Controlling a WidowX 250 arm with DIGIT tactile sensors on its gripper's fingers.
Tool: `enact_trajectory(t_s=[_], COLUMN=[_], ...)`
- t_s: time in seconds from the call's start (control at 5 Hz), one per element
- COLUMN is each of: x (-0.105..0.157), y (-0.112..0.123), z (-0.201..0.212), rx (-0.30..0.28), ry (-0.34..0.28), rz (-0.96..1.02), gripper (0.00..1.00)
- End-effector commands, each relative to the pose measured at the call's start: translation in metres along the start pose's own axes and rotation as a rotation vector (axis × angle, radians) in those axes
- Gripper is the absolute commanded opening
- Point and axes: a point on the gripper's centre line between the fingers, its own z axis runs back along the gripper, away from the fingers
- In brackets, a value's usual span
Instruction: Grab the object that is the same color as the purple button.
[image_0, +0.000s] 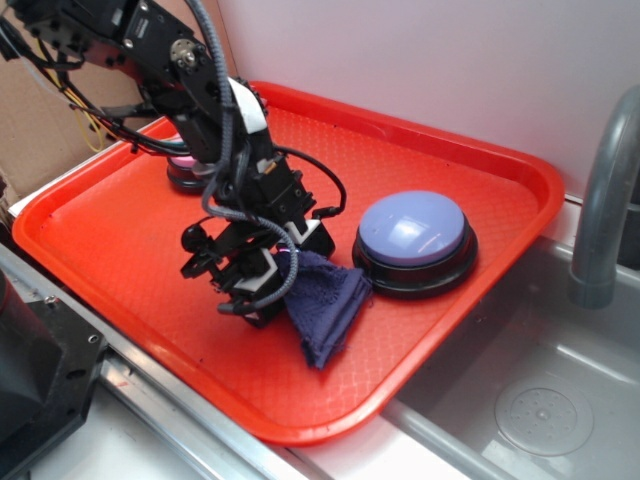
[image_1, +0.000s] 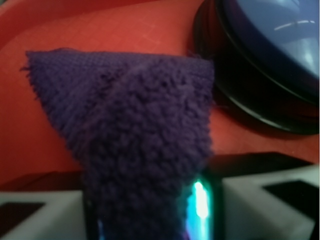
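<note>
- Dark purple terry is what fills my wrist view: the rag (image_1: 135, 150) runs from a fuzzy, looped middle down between the two white fingers (image_1: 40, 215) at the bottom edge, with a flatter woven flap spreading to the upper left.
- From the exterior view I see the same rag (image_0: 328, 295) pinched at one end by the gripper (image_0: 272, 285); the rest hangs and drapes down and to the right, its lower corner resting on, or just above, the red tray (image_0: 110, 250). I cannot tell which.
- I judge the grasp itself as made: the jaws are drawn in onto the cloth, with only its thickness between them.
- What I think is left is little: lift the rag clear of the tray so that the hold is proven. A thin pinch on one frayed end could slip as the weight comes on.
- The purple button (image_0: 413, 240) sits just beside the rag on its right, lavender dome on a black base; in the wrist view its base (image_1: 260, 95) meets the cloth's upper right corner, and I see no strip of tray between them there.
- Farther back, mostly hidden behind the arm, a pink-topped button (image_0: 183, 170) stands near the tray's far left side.
- Beyond the tray's right edge lies a grey sink (image_0: 540, 390) with a grey faucet (image_0: 600, 190).
</note>
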Motion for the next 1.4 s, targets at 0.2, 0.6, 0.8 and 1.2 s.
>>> enact_trajectory(t_s=[0.2,0.6,0.8,1.2], x=[-0.004,-0.018,-0.031,-0.042], y=[0.010,0.022,0.031,0.046], z=[0.081,0.161,0.190,0.201], rx=[0.061,0.109,0.171,0.276], ry=[0.016,0.182,0.222,0.213], rz=[0.503,0.998,1.241,1.593], gripper=[0.00,0.00,0.00,0.00])
